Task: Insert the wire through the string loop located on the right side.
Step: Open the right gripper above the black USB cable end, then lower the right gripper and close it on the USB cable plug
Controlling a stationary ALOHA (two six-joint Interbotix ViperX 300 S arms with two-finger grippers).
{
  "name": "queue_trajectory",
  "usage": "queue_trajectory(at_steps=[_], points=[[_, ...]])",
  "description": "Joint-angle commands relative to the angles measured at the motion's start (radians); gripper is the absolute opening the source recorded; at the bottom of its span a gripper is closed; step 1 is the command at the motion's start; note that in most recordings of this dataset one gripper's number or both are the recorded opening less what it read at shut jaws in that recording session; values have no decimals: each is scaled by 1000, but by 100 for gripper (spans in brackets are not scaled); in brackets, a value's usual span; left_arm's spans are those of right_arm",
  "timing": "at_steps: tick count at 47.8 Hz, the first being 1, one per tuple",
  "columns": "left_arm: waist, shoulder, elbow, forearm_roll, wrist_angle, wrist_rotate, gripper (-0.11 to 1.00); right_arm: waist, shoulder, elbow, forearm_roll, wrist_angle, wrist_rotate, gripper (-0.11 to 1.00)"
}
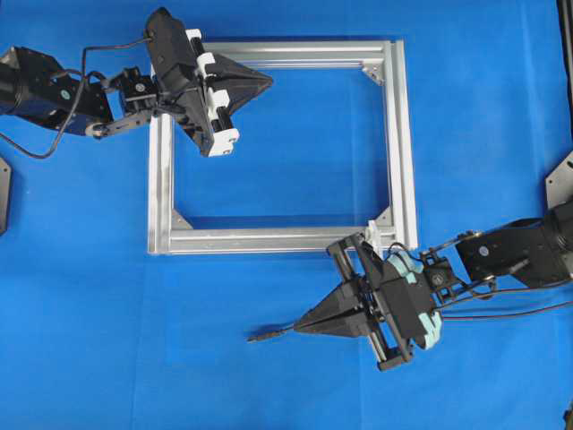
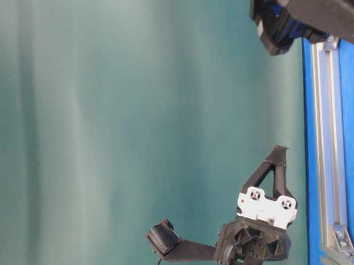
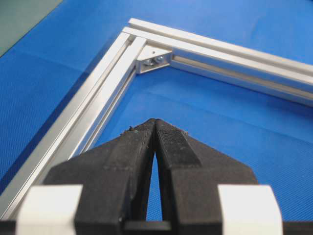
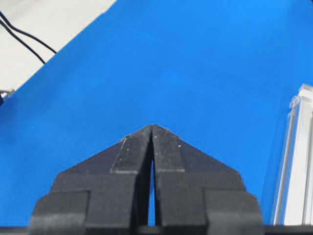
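The wire's dark plug tip (image 1: 260,338) lies on the blue cloth, and its thin black lead runs right under my right gripper (image 1: 298,330). That gripper's jaws are shut, and nothing shows between them in the right wrist view (image 4: 152,127). The string loop (image 1: 371,230) is a tiny white tab at the near right corner of the silver frame (image 1: 269,240), just above the right gripper's body. My left gripper (image 1: 269,82) is shut and hovers over the frame's far left corner. In the left wrist view (image 3: 155,121) it holds nothing.
The frame's rails (image 3: 93,112) and a corner bracket (image 3: 154,58) lie ahead of the left gripper. One frame end (image 4: 298,161) shows at the right of the right wrist view. Robot cables (image 1: 510,309) trail from the right arm.
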Motion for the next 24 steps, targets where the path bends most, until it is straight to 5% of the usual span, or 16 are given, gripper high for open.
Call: queue_trajectory(at_steps=[1, 7, 17, 24], points=[[-2, -29, -8, 3, -5, 3, 0, 2, -35, -12, 2, 3, 3, 0], [-2, -29, -6, 3, -3, 3, 0, 2, -34, -17, 21, 35, 3, 22], [-2, -29, -6, 3, 6, 2, 0, 3, -34, -14, 40, 64, 3, 82], [-2, -29, -8, 3, 5, 2, 0, 6, -6, -17, 71, 71, 3, 74]])
